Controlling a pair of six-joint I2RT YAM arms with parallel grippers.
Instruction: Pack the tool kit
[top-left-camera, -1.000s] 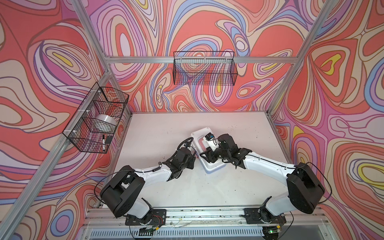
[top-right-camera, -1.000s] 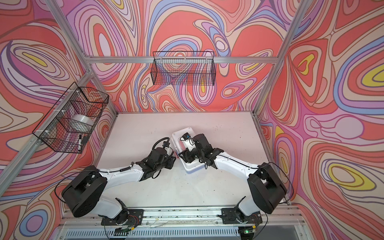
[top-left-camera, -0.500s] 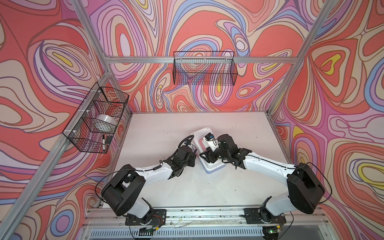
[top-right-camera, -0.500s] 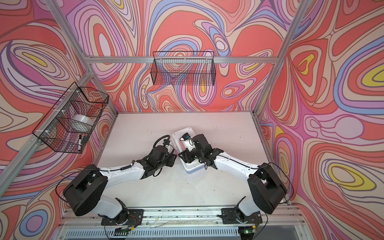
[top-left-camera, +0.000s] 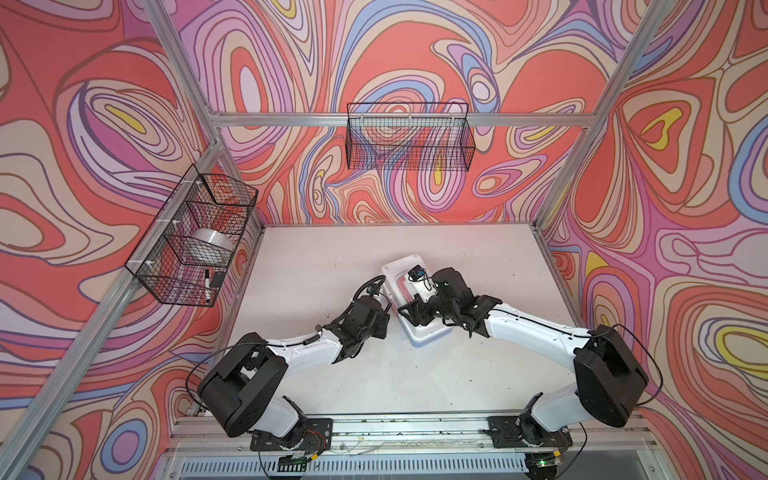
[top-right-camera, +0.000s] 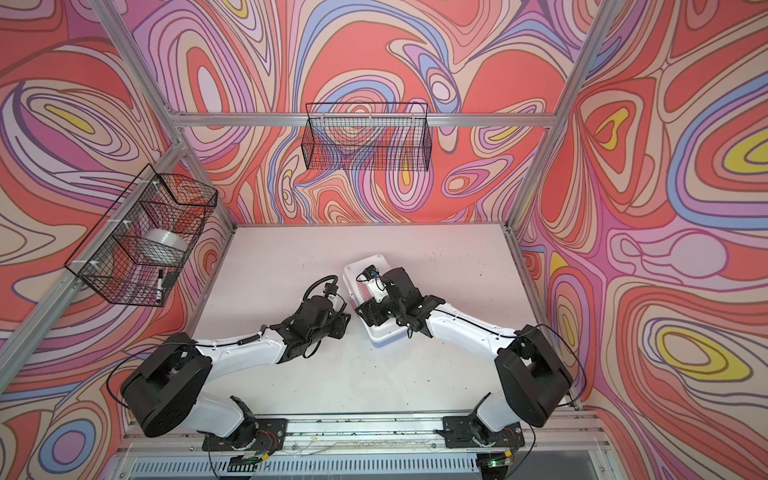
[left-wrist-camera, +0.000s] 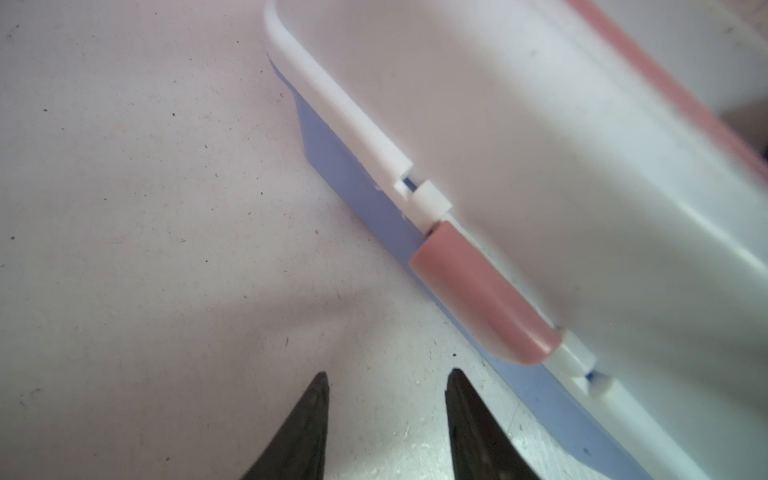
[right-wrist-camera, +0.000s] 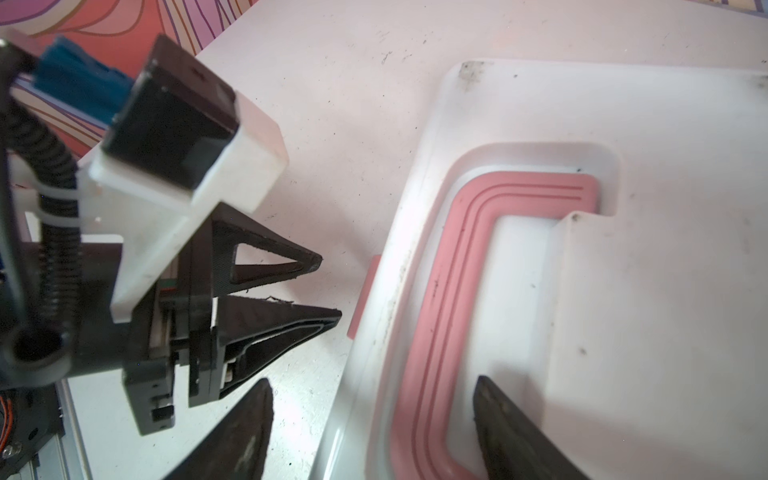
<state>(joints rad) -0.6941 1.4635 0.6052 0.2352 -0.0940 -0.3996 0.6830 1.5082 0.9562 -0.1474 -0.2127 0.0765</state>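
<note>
A divided wire basket (top-left-camera: 191, 249) hangs on the left wall. Its middle compartment holds a roll of clear tape (top-left-camera: 212, 245) and its near compartment a marker (top-left-camera: 206, 284). A long wire basket (top-left-camera: 409, 141) hangs on the far wall.

On the white table (top-left-camera: 316, 266) the left gripper (top-left-camera: 385, 320) sits low, just left of the tool kit (top-left-camera: 422, 334), with its tips aimed at the kit's left long side. The left wrist view shows its fingers partly spread, with only bare table between them and nothing held.

The tool kit lies near the middle of the table, a little right of centre and turned diagonally. Its white lid (left-wrist-camera: 540, 166) is down on the blue base (left-wrist-camera: 353, 183). The pink latch (left-wrist-camera: 482, 299) runs along the left edge, near the left gripper's tips but apart from them.

The right gripper (top-left-camera: 409, 316) is over the kit's near half. In the right wrist view its jaws stand wide apart, gripping nothing. One finger (right-wrist-camera: 249, 419) is above the table outside the kit's left edge. The other (right-wrist-camera: 503, 415) is over the lid, inside the curve of the pink handle (right-wrist-camera: 453, 291), which lies flat in its recess. Whether that finger touches the lid cannot be told.
</note>
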